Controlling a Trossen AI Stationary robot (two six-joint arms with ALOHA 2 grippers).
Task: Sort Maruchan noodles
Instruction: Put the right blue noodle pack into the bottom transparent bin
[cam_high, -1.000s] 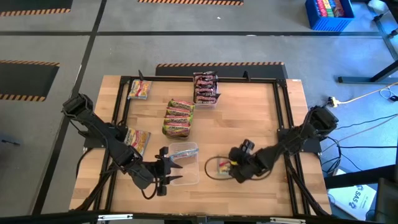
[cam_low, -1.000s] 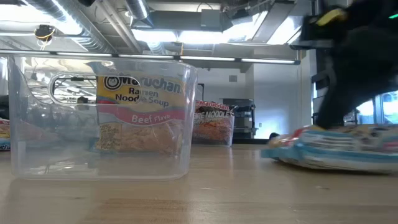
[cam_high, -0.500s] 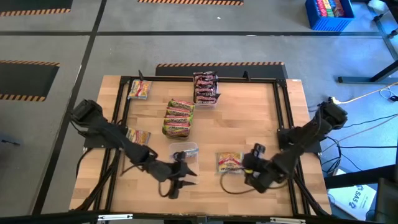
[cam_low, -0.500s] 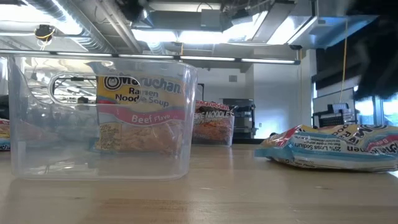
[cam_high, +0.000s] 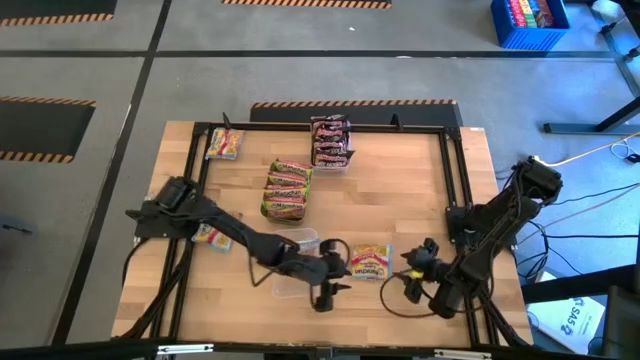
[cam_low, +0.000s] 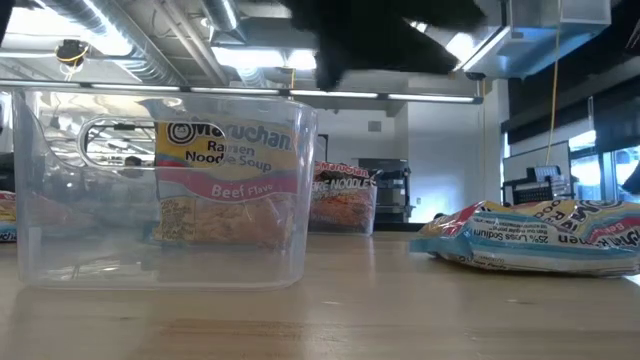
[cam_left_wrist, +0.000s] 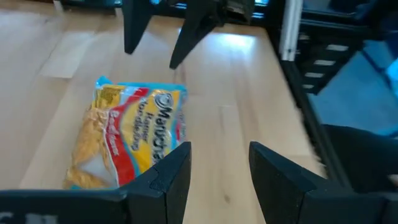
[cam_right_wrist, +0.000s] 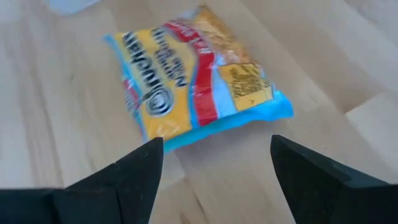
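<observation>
The left gripper (cam_high: 328, 290) is hovering over the front middle of the wooden desk (cam_high: 400, 190), its two dark fingers (cam_left_wrist: 168, 177) standing apart with nothing between them, so it is released. Just beside it, toward the right arm, a yellow Maruchan noodle packet (cam_high: 370, 262) is lying flat on the desk; in the left wrist view this same packet (cam_left_wrist: 127, 140) is sitting just ahead of the fingertips and slightly to one side, not touched. The right gripper (cam_high: 418, 268) is hanging on the far side of that packet, near it but clear of it, with its fingers (cam_right_wrist: 134, 174) spread wide and holding nothing, the packet (cam_right_wrist: 193, 84) showing whole between and beyond them. Behind the left gripper, partly under its arm, a clear plastic tray (cam_high: 296, 245) is standing with a Maruchan noodle packet in it. Farther back from both grippers a stack of green-and-orange packets (cam_high: 287, 188) is resting mid-desk, and beyond it a row of dark brown-red packets (cam_high: 330, 141) is standing in another tray near the rear edge. Well off to the left gripper's side, one yellow-pink packet (cam_high: 212, 236) is lying under the left arm and another (cam_high: 224, 144) is lying at the rear left corner.
</observation>
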